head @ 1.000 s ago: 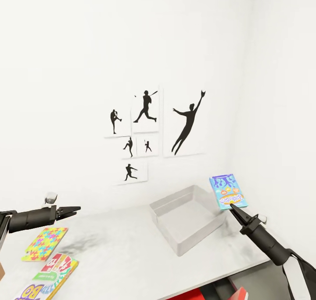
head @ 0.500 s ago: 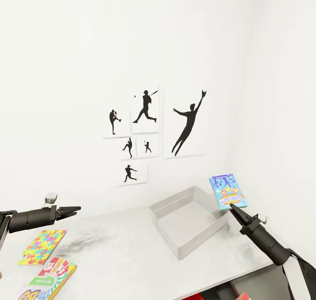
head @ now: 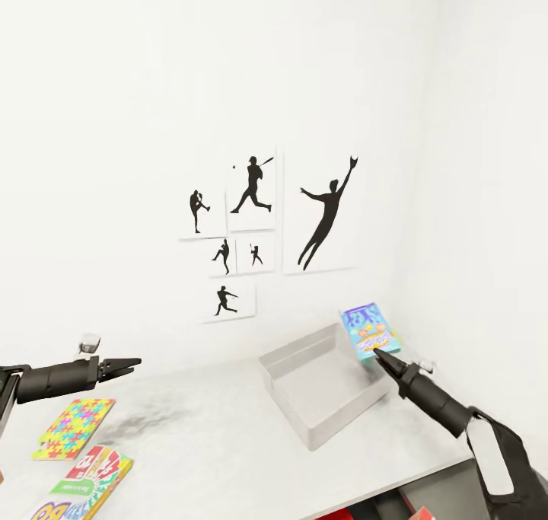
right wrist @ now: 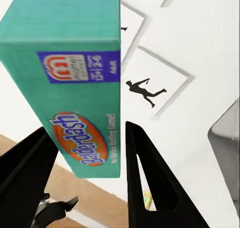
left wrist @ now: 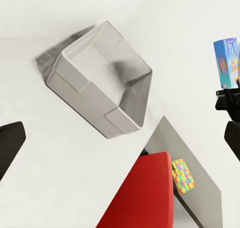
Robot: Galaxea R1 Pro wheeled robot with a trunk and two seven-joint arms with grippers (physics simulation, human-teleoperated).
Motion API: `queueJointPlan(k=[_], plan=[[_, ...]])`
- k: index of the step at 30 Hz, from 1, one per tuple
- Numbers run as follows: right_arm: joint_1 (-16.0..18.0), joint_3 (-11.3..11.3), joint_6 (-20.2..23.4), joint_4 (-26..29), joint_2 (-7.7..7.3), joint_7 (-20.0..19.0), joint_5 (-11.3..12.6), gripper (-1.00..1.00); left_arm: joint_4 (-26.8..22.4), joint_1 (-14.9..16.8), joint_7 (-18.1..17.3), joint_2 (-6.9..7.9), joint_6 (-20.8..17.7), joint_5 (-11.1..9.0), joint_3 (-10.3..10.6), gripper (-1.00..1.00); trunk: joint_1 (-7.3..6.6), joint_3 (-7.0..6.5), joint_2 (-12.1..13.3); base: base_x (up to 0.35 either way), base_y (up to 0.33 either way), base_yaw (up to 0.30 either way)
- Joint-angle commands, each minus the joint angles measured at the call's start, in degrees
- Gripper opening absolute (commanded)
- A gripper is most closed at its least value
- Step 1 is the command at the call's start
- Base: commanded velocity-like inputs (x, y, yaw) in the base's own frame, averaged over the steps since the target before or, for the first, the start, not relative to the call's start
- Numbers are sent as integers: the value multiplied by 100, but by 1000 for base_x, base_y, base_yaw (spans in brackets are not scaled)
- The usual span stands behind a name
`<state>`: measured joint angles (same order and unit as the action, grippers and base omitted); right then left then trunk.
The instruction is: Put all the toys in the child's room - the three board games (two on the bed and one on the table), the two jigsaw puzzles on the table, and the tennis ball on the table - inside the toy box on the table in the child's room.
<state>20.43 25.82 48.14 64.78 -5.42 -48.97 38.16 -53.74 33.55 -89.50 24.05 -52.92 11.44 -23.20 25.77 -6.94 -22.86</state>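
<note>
Bright cardboard lies nearest you at seven o'clock: a red-lettered board game (head: 95, 470) at the table (head: 221, 436) edge, with a jigsaw puzzle (head: 74, 428) just beyond it, both flat and untouched. Your left gripper (head: 125, 365) hovers above them at nine o'clock, holding nothing; whether its fingers are parted or pressed together cannot be told. At four o'clock your right gripper (head: 378, 352) pinches the lower edge of the blue board game (head: 369, 331), held upright and tilted over the right rim of the toy box (head: 304, 417), presumably so it can drop inside. That box sits open at five o'clock. Beyond, baseball silhouette prints (head: 262, 227) hang on the white wall at twelve.
</note>
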Motion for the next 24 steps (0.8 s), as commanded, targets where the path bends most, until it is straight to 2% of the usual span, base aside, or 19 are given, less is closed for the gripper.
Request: queueJointPlan(k=[1, 4, 7, 10, 12, 14, 17, 24], plan=[[242, -34, 215, -33, 10, 282, 50, -100, -4, 2, -50, -4, -60, 60, -10, 100, 2, 4, -6, 0, 0, 0], [853, -83, 616, -253, 52, 1042, 43, -100, -4, 2, -50, -3, -60, 60, -18, 100, 2, 4, -6, 0, 0, 0], [1716, -136, 849, -650, 257, 2142, 21, -100, -4, 2, -50, 2, -60, 60, -28, 100, 2, 4, -6, 0, 0, 0], [2164, -260, 889, -985, 347, 2890, 12, -100, -4, 2, -50, 1, -60, 60, -27, 100, 2, 4, -6, 0, 0, 0], [2586, -377, 919, -1501, 384, 3639, 19, -100, -4, 2, -50, -3, -60, 60, -27, 100, 2, 4, -6, 0, 0, 0], [2828, -421, 935, -1918, 384, 4063, 29, -100, -4, 2, -50, 0, -60, 60, -29, 100, 2, 4, -6, 0, 0, 0], [3017, -449, 946, -2308, 350, 4400, 49, -100, -4, 2, -50, 2, -60, 61, -30, 100, 2, 4, -6, 0, 0, 0], [3100, -433, 953, -2533, 255, 4546, 59, -100, -4, 2, -50, 3, -60, 66, -26, 100, 2, 33, -6, 0, 0, 0]])
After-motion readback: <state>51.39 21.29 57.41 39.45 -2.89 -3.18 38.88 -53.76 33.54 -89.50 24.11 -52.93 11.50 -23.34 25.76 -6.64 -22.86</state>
